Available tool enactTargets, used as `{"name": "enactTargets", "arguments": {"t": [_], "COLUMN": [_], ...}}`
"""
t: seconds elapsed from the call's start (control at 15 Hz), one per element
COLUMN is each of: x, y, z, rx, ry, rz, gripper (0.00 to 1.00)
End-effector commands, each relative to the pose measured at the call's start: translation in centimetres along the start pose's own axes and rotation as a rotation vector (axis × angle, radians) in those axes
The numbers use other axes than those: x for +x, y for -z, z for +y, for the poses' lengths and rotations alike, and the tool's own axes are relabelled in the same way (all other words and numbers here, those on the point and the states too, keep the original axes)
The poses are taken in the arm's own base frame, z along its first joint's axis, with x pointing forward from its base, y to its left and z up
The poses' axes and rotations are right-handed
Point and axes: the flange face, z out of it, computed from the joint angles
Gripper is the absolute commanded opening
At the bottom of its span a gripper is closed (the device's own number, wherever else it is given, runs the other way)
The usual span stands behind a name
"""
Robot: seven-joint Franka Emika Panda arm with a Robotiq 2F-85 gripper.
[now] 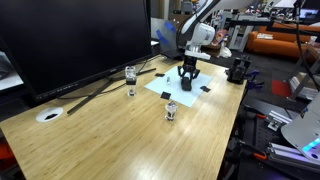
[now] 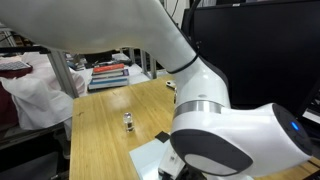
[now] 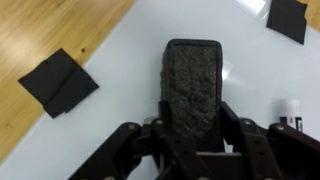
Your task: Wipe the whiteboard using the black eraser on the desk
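The whiteboard (image 1: 172, 88) lies flat on the desk (image 1: 130, 135), with black tabs at its corners. In the wrist view the whiteboard (image 3: 120, 60) fills most of the picture, with a black tab (image 3: 58, 82) at its left edge and another (image 3: 289, 18) at top right. My gripper (image 3: 192, 125) is shut on the black eraser (image 3: 192, 80), whose textured face points up toward the wrist camera. In an exterior view the gripper (image 1: 187, 78) stands tilted on the board's far part. In an exterior view the arm (image 2: 215, 120) hides part of the board.
Two small clear glass objects (image 1: 131, 76) (image 1: 171, 110) stand by the board. A white round disc (image 1: 49, 115) lies near the desk's left edge. A large dark monitor (image 1: 75, 40) stands behind. Books (image 2: 108, 75) lie at the desk's far end.
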Motion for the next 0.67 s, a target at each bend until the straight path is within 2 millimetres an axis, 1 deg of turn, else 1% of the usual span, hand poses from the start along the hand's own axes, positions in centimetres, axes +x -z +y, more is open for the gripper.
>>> {"name": "enactTargets", "arguments": {"t": [0.0, 0.2, 0.33, 0.4, 0.47, 0.6], "x": [1.7, 3.0, 4.2, 4.9, 5.7, 6.7], "y": [0.5, 0.9, 0.9, 0.9, 0.8, 1.1], "z": [-1.9, -4.0, -4.7, -4.7, -4.4, -3.6], "rx": [0.02, 0.033, 0.037, 0.037, 0.031, 0.03], "ry": [0.036, 0.062, 0.067, 0.062, 0.048, 0.02], "rz": [0.061, 0.095, 0.105, 0.112, 0.116, 0.115], "gripper": [0.26, 0.26, 0.26, 0.26, 0.26, 0.26]}}
